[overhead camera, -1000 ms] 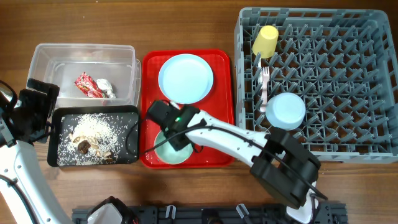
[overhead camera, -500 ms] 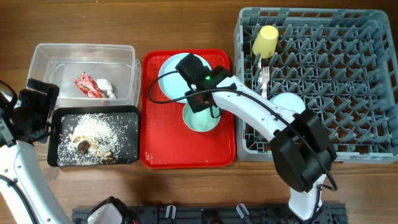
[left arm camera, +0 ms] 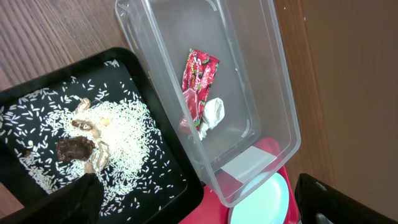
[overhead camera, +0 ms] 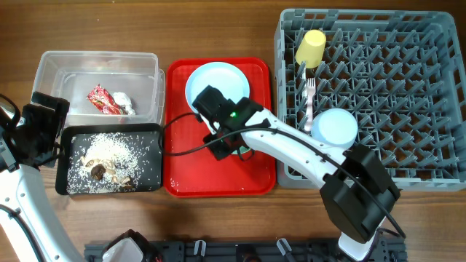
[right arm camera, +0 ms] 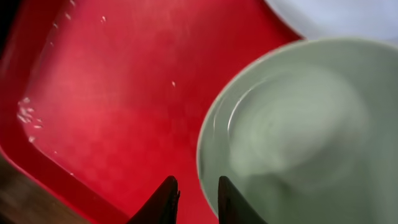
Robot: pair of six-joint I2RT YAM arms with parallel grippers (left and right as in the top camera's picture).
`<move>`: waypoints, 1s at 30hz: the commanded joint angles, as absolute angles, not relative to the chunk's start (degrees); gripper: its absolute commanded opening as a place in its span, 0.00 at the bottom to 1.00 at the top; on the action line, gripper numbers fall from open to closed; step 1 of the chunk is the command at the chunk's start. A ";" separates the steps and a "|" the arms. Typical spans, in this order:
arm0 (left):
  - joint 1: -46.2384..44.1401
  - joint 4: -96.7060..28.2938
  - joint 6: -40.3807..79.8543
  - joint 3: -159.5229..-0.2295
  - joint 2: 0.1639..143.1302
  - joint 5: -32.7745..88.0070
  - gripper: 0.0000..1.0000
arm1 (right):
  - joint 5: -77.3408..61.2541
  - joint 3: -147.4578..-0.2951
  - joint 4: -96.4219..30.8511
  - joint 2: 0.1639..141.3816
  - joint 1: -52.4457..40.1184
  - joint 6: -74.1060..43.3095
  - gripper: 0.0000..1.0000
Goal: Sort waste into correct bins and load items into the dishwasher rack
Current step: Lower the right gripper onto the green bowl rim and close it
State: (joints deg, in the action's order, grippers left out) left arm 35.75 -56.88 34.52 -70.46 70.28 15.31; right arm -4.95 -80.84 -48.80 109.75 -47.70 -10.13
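Note:
My right gripper (overhead camera: 224, 145) is over the red serving tray (overhead camera: 182, 175), partly open at the rim of the pale green bowl (right arm camera: 292, 124), one finger inside and one outside (right arm camera: 196, 186). The light blue plate (overhead camera: 218, 80) lies on the tray behind it. The yellow cup (overhead camera: 312, 47), white fork (overhead camera: 310, 98) and small light blue bowl (overhead camera: 336, 129) are in the grey rack (overhead camera: 408, 94). The red wrapper (left arm camera: 199, 78) and white tissue (left arm camera: 212, 112) lie in the clear tub (overhead camera: 51, 65). Rice with brown scraps (overhead camera: 109, 153) fills the black tray (overhead camera: 151, 131). My left gripper (overhead camera: 40, 124) is open and empty above the black tray (left arm camera: 196, 199). The spoon is out of view.
The tub and black tray stand left of the red tray, and the rack stands right of it. A few rice grains lie on the red tray's left side (right arm camera: 25, 115). A black bar runs along the table's front edge (overhead camera: 240, 251).
My right gripper carried the green bowl from the tray's front up to its middle, then shifted a little left and forward. The left arm has not moved.

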 commanded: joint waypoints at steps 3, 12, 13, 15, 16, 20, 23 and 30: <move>36.01 -56.86 33.21 -71.26 70.17 15.35 1.00 | -5.67 -76.42 -45.34 109.30 -47.90 -9.17 0.23; 36.01 -56.86 33.21 -71.26 70.17 15.35 1.00 | -5.67 -75.72 -45.21 109.30 -47.94 -9.19 0.15; 36.01 -56.86 33.21 -71.26 70.17 15.35 1.00 | -5.67 -75.72 -45.25 109.30 -47.94 -9.19 0.15; 36.01 -56.86 33.21 -71.26 70.17 15.35 1.00 | -5.91 -75.72 -45.98 109.27 -47.94 -9.19 0.15; 36.01 -56.84 33.21 -71.26 70.17 15.35 1.00 | -6.11 -75.72 -46.41 109.30 -47.94 -9.21 0.15; 36.01 -56.86 33.21 -71.26 70.17 15.35 1.00 | -6.13 -75.72 -47.46 109.30 -47.94 -9.21 0.15; 36.01 -56.84 33.21 -71.26 70.17 15.35 1.00 | -6.13 -75.72 -47.46 109.30 -47.94 -9.23 0.15; 36.01 -56.84 33.21 -71.26 70.17 15.35 1.00 | -6.11 -75.72 -47.57 109.30 -47.94 -9.19 0.17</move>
